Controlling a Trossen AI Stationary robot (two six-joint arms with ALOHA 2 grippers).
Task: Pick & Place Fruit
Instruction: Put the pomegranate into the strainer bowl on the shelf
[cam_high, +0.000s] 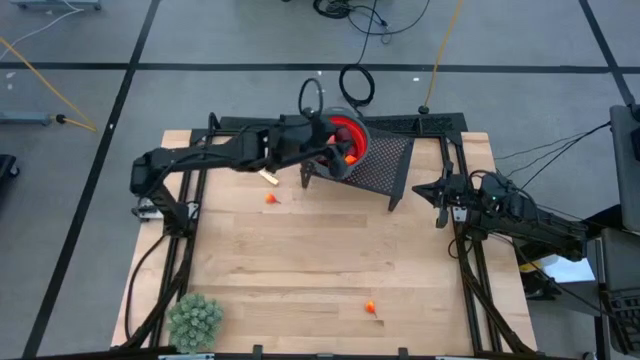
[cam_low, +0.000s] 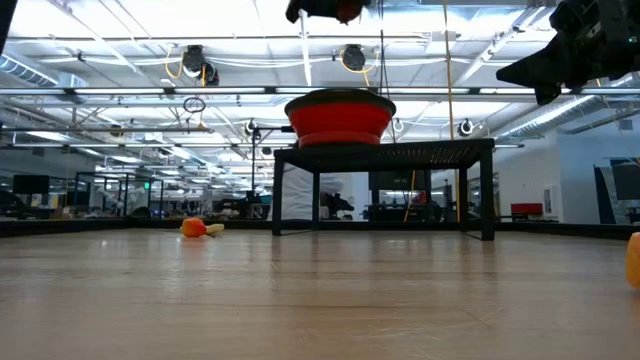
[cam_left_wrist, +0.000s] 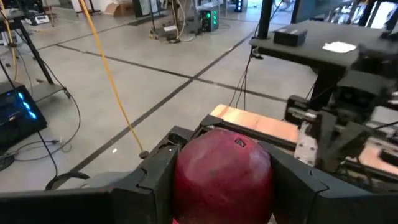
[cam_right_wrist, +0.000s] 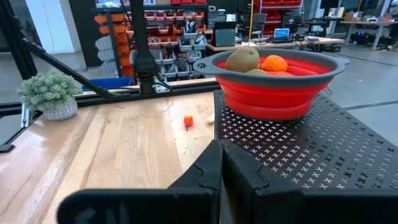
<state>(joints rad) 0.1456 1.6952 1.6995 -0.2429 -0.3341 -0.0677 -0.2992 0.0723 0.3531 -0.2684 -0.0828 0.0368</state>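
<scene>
While the left gripper (cam_left_wrist: 224, 180) holds a dark red fruit (cam_left_wrist: 222, 173) clamped between its two fingers (cam_left_wrist: 155, 180), it hangs above the red bowl (cam_high: 352, 137) on the black mesh stand (cam_high: 385, 165) at the table's (cam_high: 300, 260) far edge. In the high view the arm covers much of the bowl, so whether the fruit sits squarely over the opening or over the rim cannot be told. Risk, as a judgement: a release off-centre could clip the rim and bounce the fruit onto the mesh or down to the table; a round toy would likely roll. Dropping from height onto the fruit already inside could also knock something out.

The bowl already holds a brown kiwi (cam_right_wrist: 242, 59) and an orange piece (cam_right_wrist: 273, 63), seen from the right wrist. Two small orange pieces remain on the wood, one near the stand (cam_high: 270, 199) and one near the front edge (cam_high: 371, 307). A yellow-handled knife (cam_high: 268, 177) lies just beside the left arm. The right gripper (cam_high: 441, 193) waits at the table's right side, fingers pressed together and empty.

Hidden: the low view cuts off the left gripper at the top edge; the bowl's full contents are not visible. A spiky plant ball (cam_high: 194, 320) sits at the front left corner.
</scene>
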